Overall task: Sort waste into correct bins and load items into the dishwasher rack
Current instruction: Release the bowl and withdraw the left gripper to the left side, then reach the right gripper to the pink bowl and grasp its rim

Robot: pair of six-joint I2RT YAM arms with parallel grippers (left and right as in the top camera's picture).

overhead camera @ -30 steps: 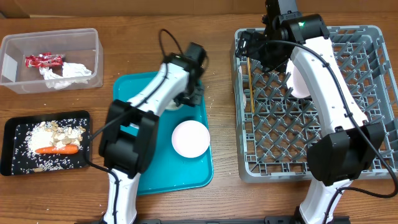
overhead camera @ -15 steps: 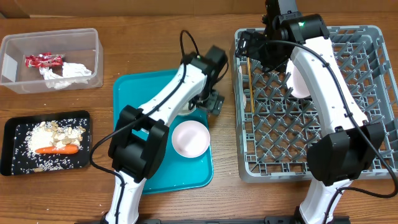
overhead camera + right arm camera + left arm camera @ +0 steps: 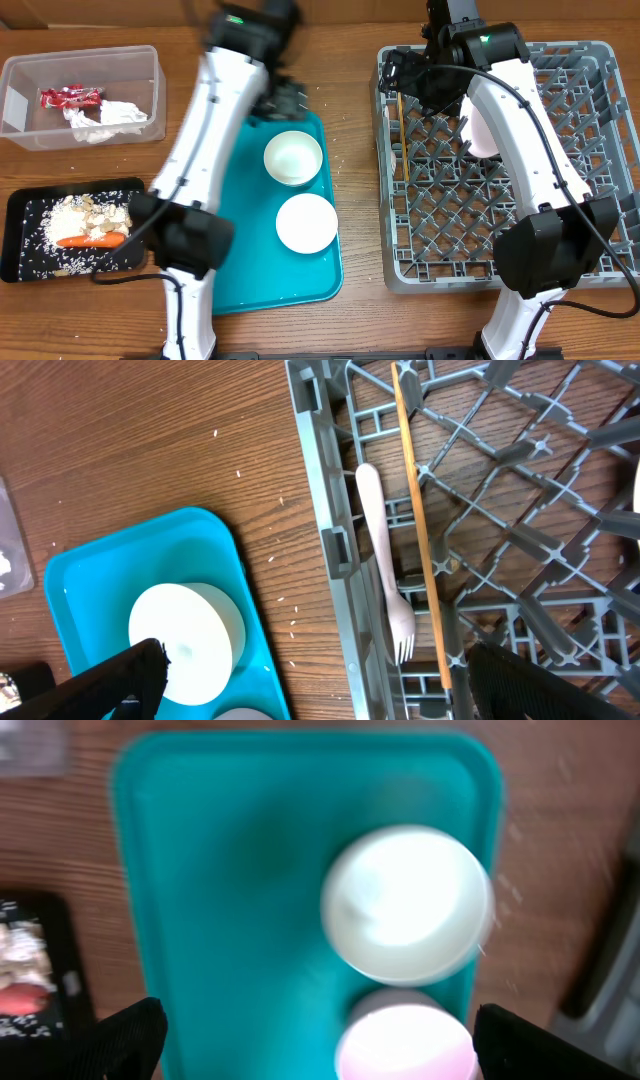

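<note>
My left fingers (image 3: 125, 1040) gape wide, holding nothing, over the teal tray (image 3: 220, 870), the small bowl (image 3: 405, 905) lying free below them towards the tray's right edge

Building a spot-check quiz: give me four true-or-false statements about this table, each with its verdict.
1. Two small round white bowls sit on the teal plastic tray. True.
2. The orange carrot piece lies on the teal tray. False: it lies in the shallow black rectangular tray.
3. The white plastic fork lies in the grey plastic dishwasher rack. True.
4. The left gripper holds a bowl. False: it is open and empty above the tray.
</note>
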